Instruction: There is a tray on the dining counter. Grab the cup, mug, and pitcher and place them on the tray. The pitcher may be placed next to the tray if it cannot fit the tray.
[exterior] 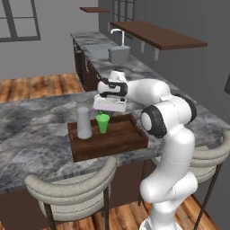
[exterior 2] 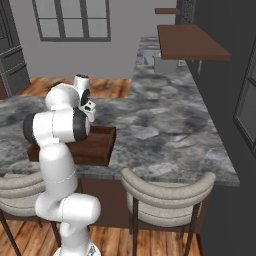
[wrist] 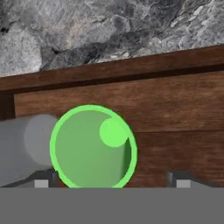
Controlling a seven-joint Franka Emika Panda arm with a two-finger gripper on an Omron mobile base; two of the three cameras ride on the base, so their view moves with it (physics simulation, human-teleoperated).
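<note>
The dark wooden tray [exterior: 121,143] lies on the dining counter [exterior: 31,130] near its front edge. On it stands the green cup [exterior: 103,122], upright, with the tall pale pitcher [exterior: 83,122] just to its left. My gripper [exterior: 106,112] hovers directly over the cup, open. In the hand view I look down into the cup [wrist: 89,146], and the fingertips [wrist: 41,182] stand wider than its rim, apart from it. The pitcher [wrist: 19,148] lies blurred at the left, and the tray floor [wrist: 175,113] spreads to the right. The mug is out of view.
Two padded stools [exterior: 72,184] [exterior 2: 167,190] stand against the counter's front edge beside my base. A sink with a tap [exterior: 117,51] sits on the back worktop under a brown wall shelf [exterior: 157,33]. The tray's right half [exterior 2: 95,145] is bare.
</note>
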